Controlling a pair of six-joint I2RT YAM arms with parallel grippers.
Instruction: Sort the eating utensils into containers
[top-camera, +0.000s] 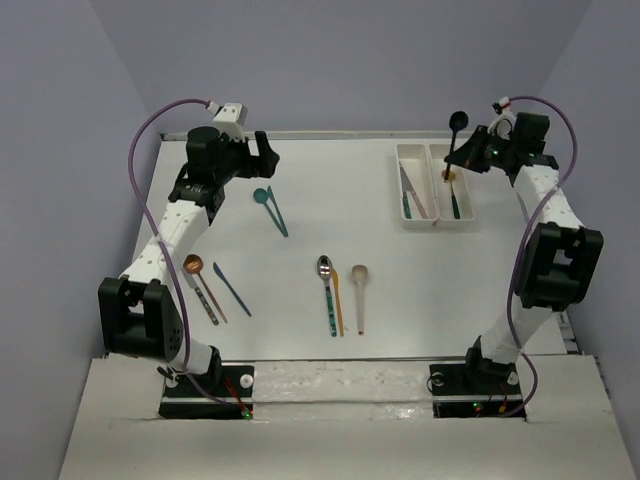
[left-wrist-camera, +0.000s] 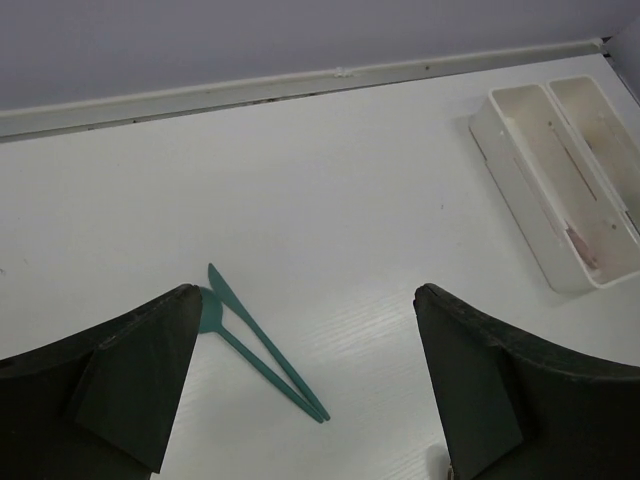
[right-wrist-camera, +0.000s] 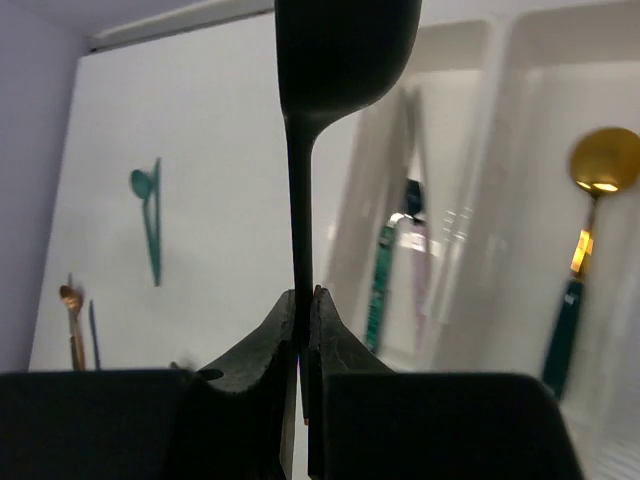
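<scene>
Nothing here can be read: no words, numbers or brand marks show in any of the three views. The flat black base plate of the left arm (top-camera: 205, 393) has a small pale patch at its near corner. The matching black base plate of the right arm (top-camera: 478, 392) has one too. These may be stickers, but from above they are far too small to make out.
</scene>
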